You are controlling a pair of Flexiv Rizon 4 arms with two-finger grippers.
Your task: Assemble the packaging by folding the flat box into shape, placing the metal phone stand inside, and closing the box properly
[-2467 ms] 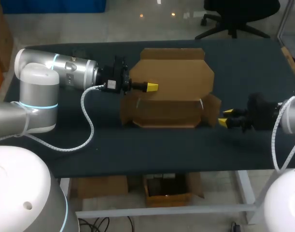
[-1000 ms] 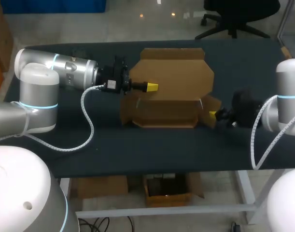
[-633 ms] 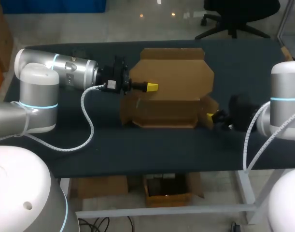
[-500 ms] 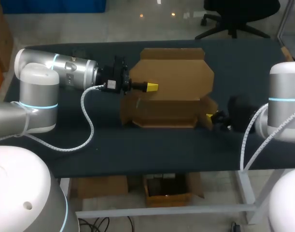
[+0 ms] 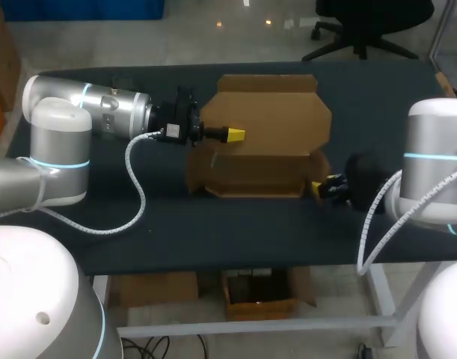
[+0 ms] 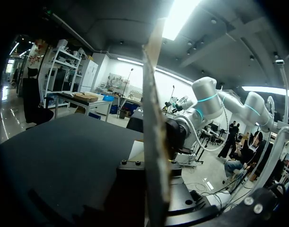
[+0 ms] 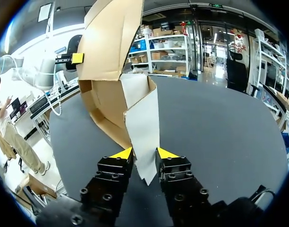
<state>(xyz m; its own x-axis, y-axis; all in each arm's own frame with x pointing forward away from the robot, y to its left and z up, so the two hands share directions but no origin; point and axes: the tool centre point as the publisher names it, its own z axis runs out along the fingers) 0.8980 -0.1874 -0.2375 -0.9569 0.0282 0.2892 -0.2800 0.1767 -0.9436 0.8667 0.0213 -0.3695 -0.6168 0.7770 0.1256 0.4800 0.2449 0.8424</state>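
Brown cardboard box [image 5: 273,120], part-folded, sat mid-table on the dark table top [image 5: 213,224]. Its big lid panel [image 7: 109,38] stood up at the box's far side, with a shallow tray below it.

The left gripper [image 5: 234,134] was at the lid's left edge, clamped on it. In the left wrist view the panel ran edge-on [image 6: 153,142] between the dark finger bodies. The left arm [image 5: 101,108] lay across the table left of the box, and its white coiled cable [image 5: 135,179] looped down beside the box's left front corner.

The right gripper [image 5: 327,183] was at the box's right end. Its fingers were apart, not clamped, with the pale-faced side flap [image 7: 143,127] slanting in the gap between the yellow tips.

A strip of dark table showed between the box front and the near edge. A wider stretch lay right of the box, beyond the flap.
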